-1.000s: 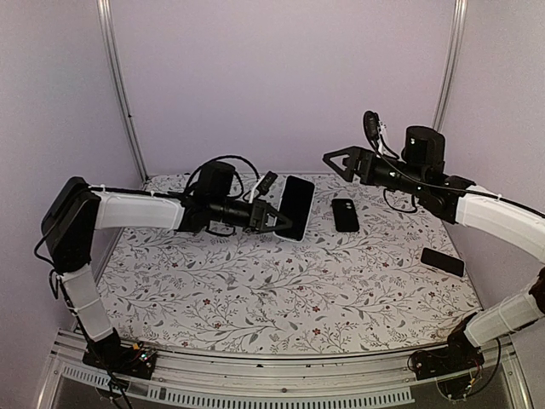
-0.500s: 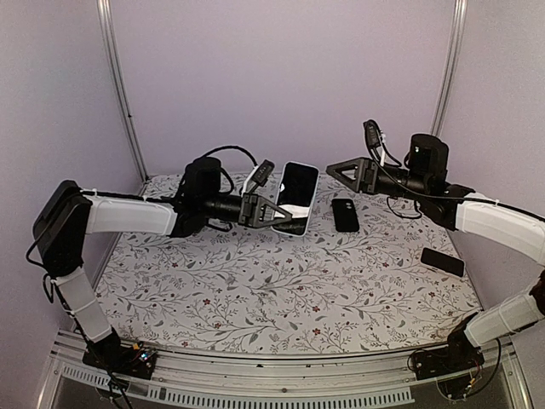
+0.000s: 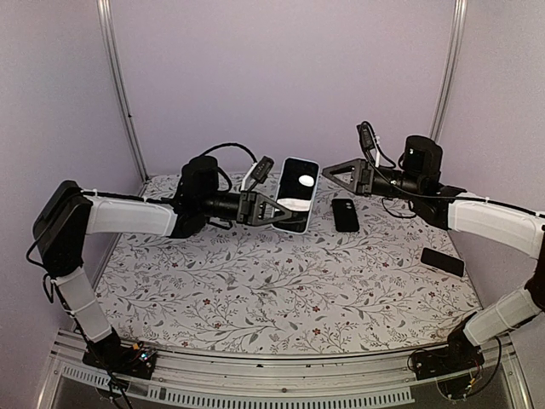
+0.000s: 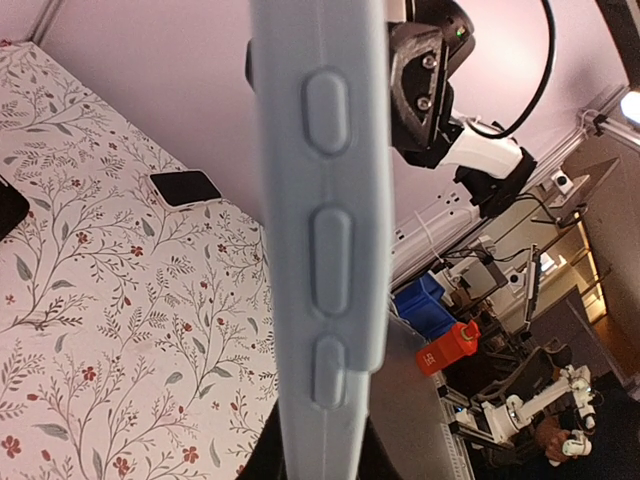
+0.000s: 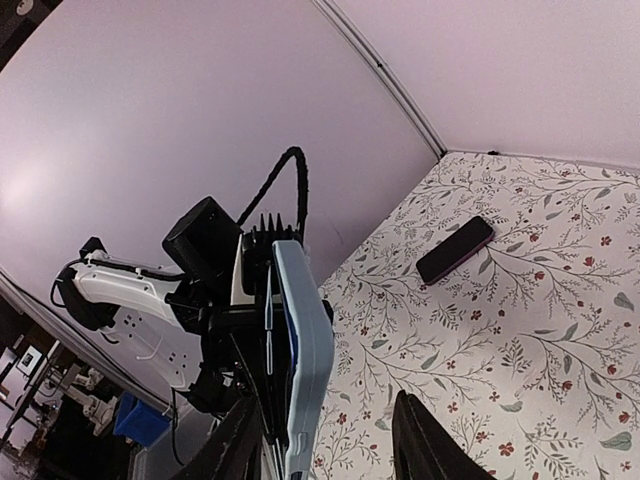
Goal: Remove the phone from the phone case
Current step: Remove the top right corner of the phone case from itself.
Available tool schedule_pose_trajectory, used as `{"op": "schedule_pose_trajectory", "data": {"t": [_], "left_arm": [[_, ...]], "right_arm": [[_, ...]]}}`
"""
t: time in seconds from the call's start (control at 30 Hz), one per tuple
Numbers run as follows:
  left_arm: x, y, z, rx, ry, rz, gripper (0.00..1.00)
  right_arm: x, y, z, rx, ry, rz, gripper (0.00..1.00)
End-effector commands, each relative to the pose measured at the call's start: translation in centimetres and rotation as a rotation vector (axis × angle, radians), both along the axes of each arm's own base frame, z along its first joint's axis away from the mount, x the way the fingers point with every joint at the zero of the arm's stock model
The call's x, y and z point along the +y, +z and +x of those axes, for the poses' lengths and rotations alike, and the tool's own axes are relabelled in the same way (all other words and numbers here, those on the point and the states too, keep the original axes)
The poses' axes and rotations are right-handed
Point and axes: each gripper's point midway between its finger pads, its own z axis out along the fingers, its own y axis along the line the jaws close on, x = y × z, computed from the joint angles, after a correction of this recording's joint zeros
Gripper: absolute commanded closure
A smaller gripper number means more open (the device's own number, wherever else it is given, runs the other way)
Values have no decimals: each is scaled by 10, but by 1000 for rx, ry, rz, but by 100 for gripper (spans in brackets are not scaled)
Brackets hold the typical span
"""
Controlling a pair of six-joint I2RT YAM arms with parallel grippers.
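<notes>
Your left end effector (image 3: 285,215) is gripping the pale-blue phone case (image 4: 320,250) holding the black phone (image 3: 298,189), upright; your right end effector (image 3: 327,169), parted and empty, is hovering at its 3 o'clock.

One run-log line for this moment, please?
left gripper: shut on cased phone, raised | right gripper: open, by its edge | removal: not yet done

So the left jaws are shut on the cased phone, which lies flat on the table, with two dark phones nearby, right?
Not flat. The left jaws, shut on it, hold the cased phone up in the air, clear of the table, as the top external view shows. Two dark phones do lie nearby: one mid-table, one near the right edge.
</notes>
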Motion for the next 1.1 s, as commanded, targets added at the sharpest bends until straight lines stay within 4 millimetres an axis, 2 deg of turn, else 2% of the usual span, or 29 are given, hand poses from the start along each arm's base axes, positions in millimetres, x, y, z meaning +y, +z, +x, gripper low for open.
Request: {"op": "schedule_pose_trajectory", "data": {"t": [0.0, 0.37, 0.67, 0.9, 1.07], "left_arm": [[0, 33, -11, -104, -31, -83, 100], [-1, 36, -15, -116, -41, -83, 100], [-3, 32, -12, -107, -38, -72, 100], [-4, 36, -14, -118, -49, -75, 100], [-2, 39, -17, -130, -52, -80, 100]], "right_arm": [[5, 6, 3, 3, 32, 27, 54], [4, 5, 8, 17, 11, 29, 55], [4, 14, 5, -5, 23, 39, 54], [6, 4, 12, 31, 11, 22, 55], [-4, -11, 27, 96, -48, 9, 56]]}}
